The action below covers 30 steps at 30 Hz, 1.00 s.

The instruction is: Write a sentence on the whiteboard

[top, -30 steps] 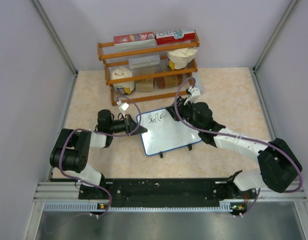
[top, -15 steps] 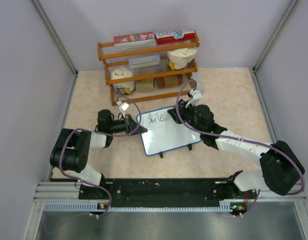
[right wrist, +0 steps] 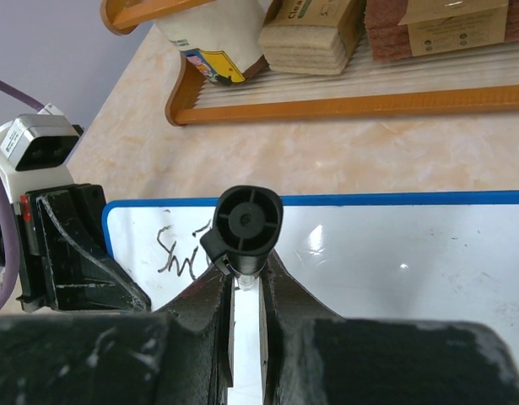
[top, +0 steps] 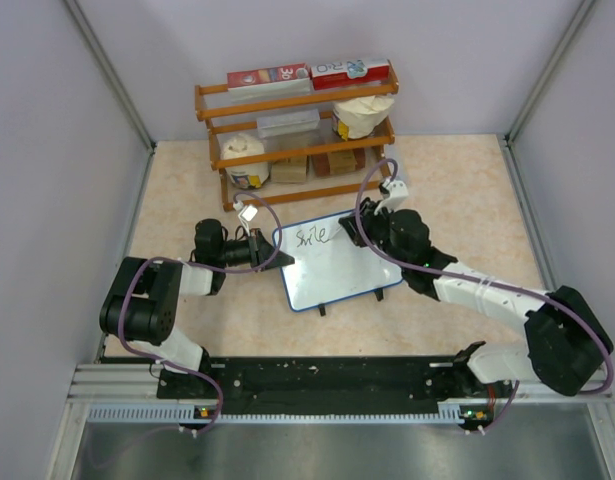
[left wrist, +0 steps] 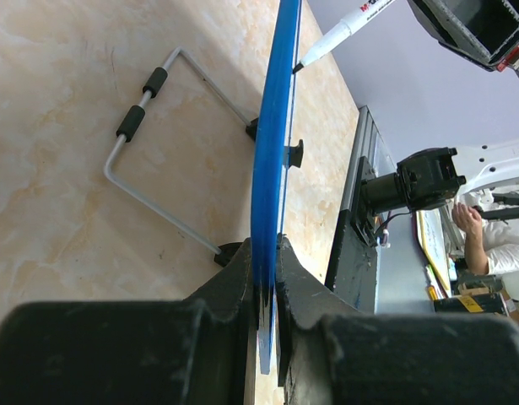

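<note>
The whiteboard [top: 339,268], white with a blue frame, stands tilted on the table. One word of the sentence [top: 312,237], reading roughly "Smile", is in its upper left corner. My left gripper [top: 267,250] is shut on the board's left edge; the left wrist view shows the blue edge [left wrist: 273,169] clamped between the fingers [left wrist: 242,283]. My right gripper [top: 372,228] is shut on a black-capped marker [right wrist: 246,221], over the board [right wrist: 394,253] to the right of the writing [right wrist: 179,249]. The marker [left wrist: 348,29] has its tip at the board's face.
A wooden shelf rack [top: 297,140] with boxes, bags and sponges stands right behind the board. The board's wire stand [left wrist: 149,126] rests on the table behind it. Walls close in the left, right and back sides.
The right gripper and marker have moved a little right along the top line. The written word has grown by a short stroke at most. The left gripper and board have not moved.
</note>
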{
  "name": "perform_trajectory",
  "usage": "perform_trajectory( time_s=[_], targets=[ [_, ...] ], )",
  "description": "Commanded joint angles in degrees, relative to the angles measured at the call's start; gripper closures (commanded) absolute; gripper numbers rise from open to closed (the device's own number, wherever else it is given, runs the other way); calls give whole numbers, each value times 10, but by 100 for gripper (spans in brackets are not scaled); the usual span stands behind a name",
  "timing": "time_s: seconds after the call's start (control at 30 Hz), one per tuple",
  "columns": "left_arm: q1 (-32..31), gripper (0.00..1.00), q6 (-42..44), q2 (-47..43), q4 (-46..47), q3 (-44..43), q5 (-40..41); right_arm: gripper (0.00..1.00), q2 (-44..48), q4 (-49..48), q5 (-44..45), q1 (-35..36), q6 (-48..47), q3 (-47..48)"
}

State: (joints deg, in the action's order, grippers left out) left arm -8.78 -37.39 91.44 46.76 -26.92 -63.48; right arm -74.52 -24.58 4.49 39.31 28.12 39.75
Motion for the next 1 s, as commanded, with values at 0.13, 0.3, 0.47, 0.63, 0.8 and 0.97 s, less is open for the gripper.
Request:
perform_trajectory(
  time_s=[0.13,0.3,0.47,0.63,0.8,0.97],
  targets=[
    [0,100,19,9,5,-9,24,100,52,-2,24,-3,-4,3],
    [0,100,19,8,5,-8,24,100,53,4,33,-2,-13,5],
    [0,100,19,8,5,-8,24,100,33,2,33,-3,-15,7],
    [0,100,19,8,5,-8,25,100,19,0,37,-3,-15,4],
    [0,100,19,8,5,-8,24,100,10,-1,37,-2,-15,1],
    [0,100,19,8,5,-8,25,100,11,1,31,-2,-15,-4]
  ],
)
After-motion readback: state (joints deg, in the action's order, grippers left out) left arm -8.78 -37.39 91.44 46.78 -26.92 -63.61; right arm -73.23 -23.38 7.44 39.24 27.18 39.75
